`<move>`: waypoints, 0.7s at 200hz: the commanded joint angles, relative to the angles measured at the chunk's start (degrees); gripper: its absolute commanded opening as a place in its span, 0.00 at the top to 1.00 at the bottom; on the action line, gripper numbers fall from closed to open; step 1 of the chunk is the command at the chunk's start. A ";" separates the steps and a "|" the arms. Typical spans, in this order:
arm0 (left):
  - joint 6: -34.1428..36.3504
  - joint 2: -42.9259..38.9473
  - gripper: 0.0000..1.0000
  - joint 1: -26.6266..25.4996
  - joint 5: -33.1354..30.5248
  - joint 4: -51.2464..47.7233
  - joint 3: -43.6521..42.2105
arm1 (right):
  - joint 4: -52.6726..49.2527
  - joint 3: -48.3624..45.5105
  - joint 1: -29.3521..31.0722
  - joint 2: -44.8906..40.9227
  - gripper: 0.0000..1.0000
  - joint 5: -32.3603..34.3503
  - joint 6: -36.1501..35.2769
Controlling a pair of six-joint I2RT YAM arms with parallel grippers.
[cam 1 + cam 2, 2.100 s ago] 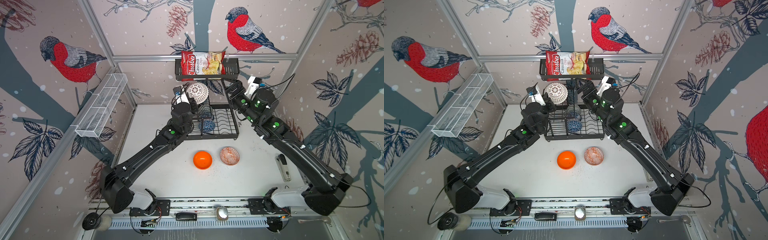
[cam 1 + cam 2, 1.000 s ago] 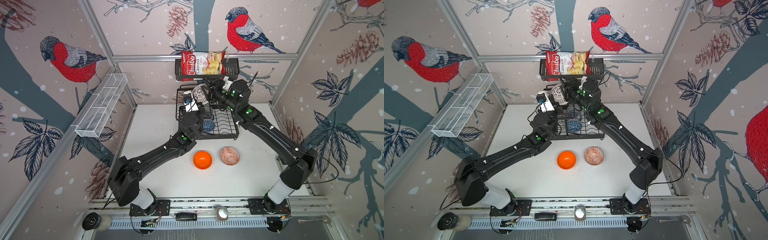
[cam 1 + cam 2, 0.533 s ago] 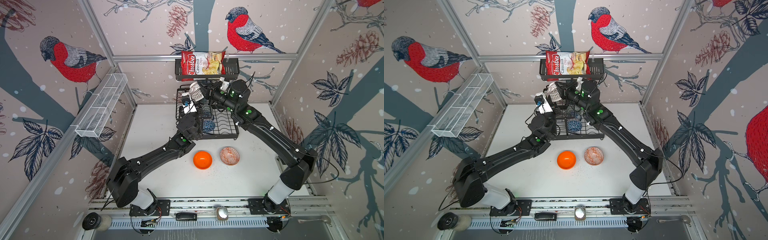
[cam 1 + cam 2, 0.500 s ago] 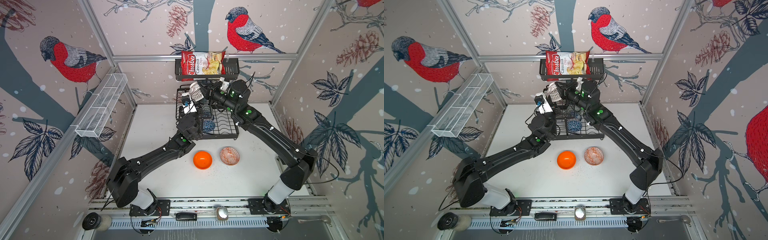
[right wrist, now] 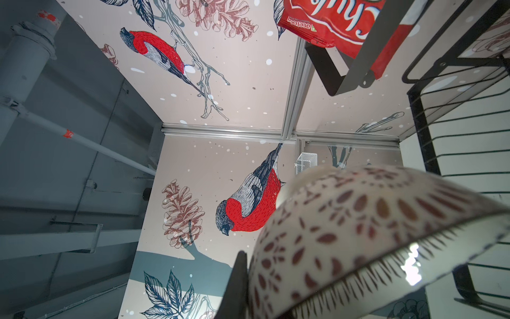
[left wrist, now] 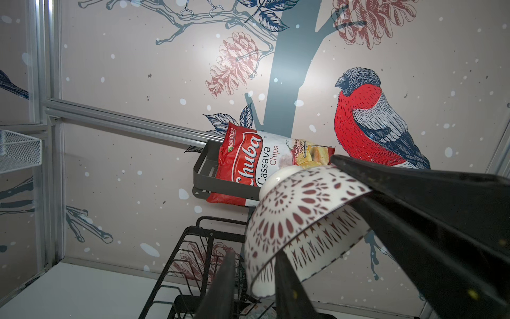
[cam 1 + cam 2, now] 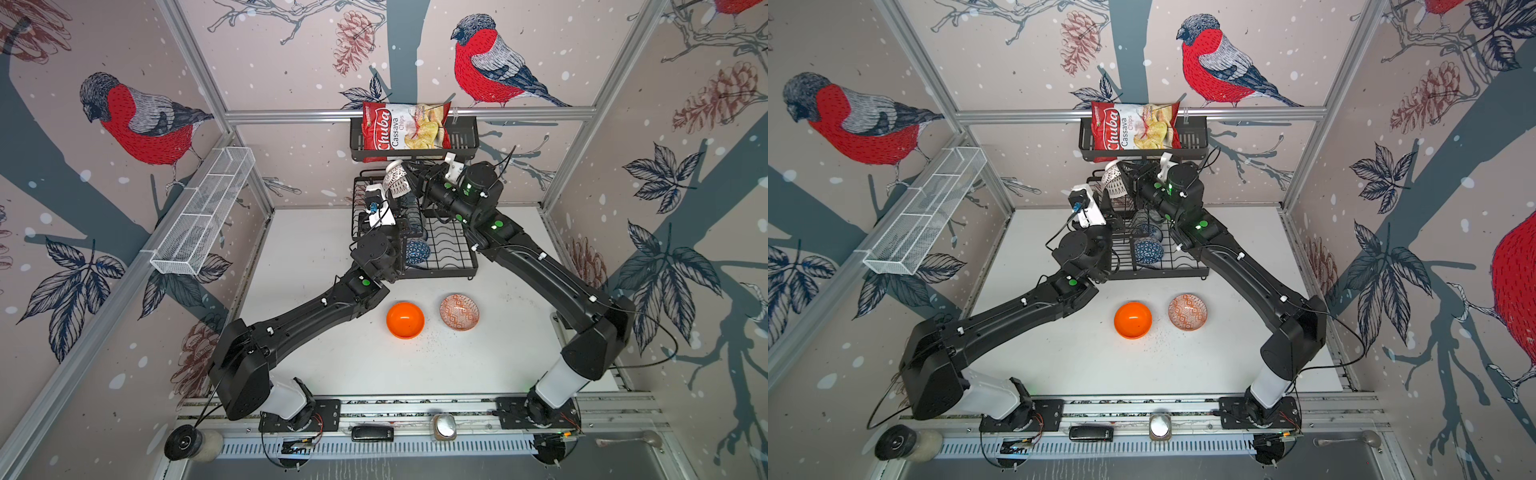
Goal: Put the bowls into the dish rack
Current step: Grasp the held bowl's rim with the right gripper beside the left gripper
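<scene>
Plain orange bowl [image 7: 405,320]; maroon-petalled white bowl [image 6: 300,226]

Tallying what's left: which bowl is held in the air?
The white bowl with red-brown petal marks, held above the dish rack by the right hand; the rest sit on table or rack.

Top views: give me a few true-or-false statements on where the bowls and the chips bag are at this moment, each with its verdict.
1. The right gripper holds the white bowl. True.
2. The plain orange bowl sits in the rack. False: it is on the table, outside the rack.
3. A blue bowl stands in the rack. True.
4. The chips bag lies in the white mesh basket. False: it is in the black basket on the back wall.
</scene>
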 commanded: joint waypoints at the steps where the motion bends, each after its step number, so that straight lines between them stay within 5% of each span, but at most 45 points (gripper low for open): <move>1: -1.79 -1.08 0.64 0.06 0.98 -0.28 -0.15 | 4.62 0.05 -0.47 -0.67 1.00 0.86 -2.67; 65: -5.14 -4.20 0.30 0.06 6.33 -9.96 -0.23 | 7.03 -3.07 -2.82 -2.11 1.00 0.93 -3.20; 89: -6.48 -5.64 0.03 0.06 7.29 -12.05 -1.25 | 8.17 -4.59 -4.10 -3.00 1.00 1.01 -4.32; 140: -6.47 -8.05 0.02 0.06 11.44 -16.83 -1.80 | 8.10 -6.40 -6.99 -4.55 1.00 0.28 -7.99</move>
